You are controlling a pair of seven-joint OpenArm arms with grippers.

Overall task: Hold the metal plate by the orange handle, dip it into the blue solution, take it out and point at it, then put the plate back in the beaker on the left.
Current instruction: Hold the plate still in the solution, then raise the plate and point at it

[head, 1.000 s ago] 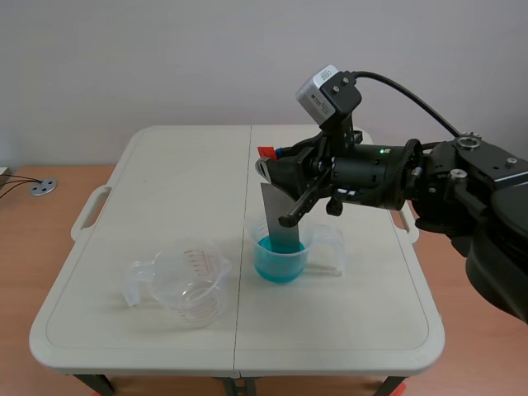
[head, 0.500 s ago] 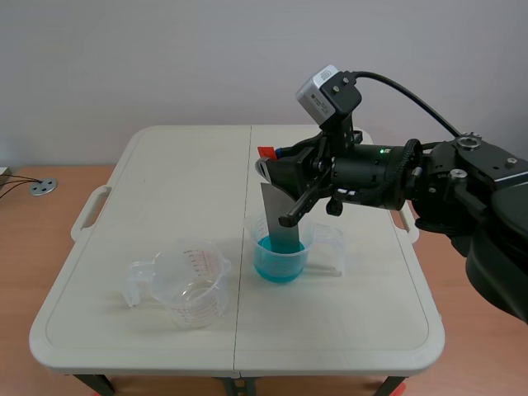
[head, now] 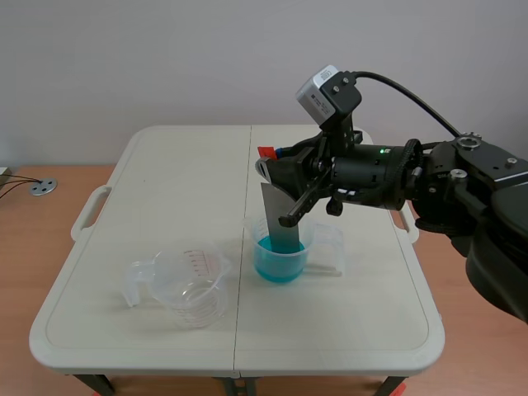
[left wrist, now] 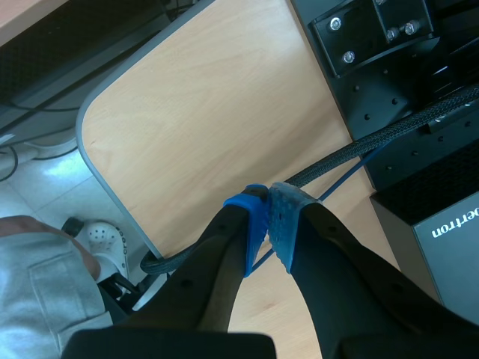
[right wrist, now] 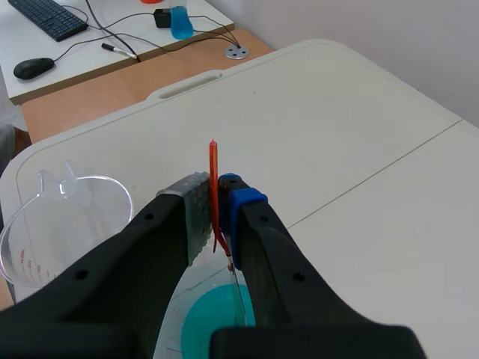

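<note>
Table (head: pixel 148 206): pale, folding, with both beakers on its near half.
Right arm (head: pixel 396 177): comes in from the right, raised and roughly level, reaching nearly to the table's middle, wrist above the filled beaker.
Empty beaker (head: pixel 194 280): clear, red scale marks, upright, well to the left of the filled one.
Filled beaker (head: pixel 285 252): clear, upright, holds the blue solution (head: pixel 276 262) in its lower part.
Right gripper (right wrist: pixel 218 196): jaws pinching the orange handle, one pad on each face.
Left gripper (left wrist: pixel 269 202): off the table over a wooden desk top (left wrist: pixel 202 112), jaws pressed together, pads touching, nothing between them.
Metal plate (head: pixel 276 219): grey, hangs nearly upright from the right gripper, lower end inside the filled beaker and in the blue solution.
Orange handle (right wrist: pixel 213 176): thin, at the plate's top, tip standing just above the pads.
</note>
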